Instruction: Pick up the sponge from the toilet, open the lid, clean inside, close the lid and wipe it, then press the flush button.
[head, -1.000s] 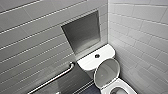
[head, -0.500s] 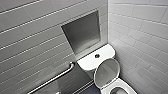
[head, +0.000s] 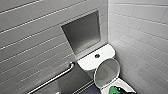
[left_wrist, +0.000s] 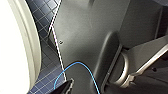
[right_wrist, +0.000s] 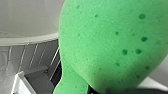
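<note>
So the tiled walls (head: 140, 30) are taking up most of the head view, with a grey recessed niche (head: 83, 32) sitting in the back wall right above the toilet (head: 87, 62). The toilet is tucked into the corner, and its lid (head: 107, 72) is standing up, leaning back toward the tank. A metal grab bar (head: 55, 78) is running along the wall just beside the tank.

The sponge (head: 113, 89) is hanging over the front of the bowl, at the bottom edge of the head view. The right claw (head: 118, 91) is gripping it. In the right wrist view the green pad is looming huge against the white ceramic, and it's covering the fingers, so I can't tell how wide the grip is.

The flush button (head: 97, 55) is sitting untouched in the middle of the tank top, well apart from the sponge.

The left claw (left_wrist: 67, 87) is hanging low beside the bowl over the dark blue floor tiles (left_wrist: 47, 72). Can't tell if it's open or closed.
</note>
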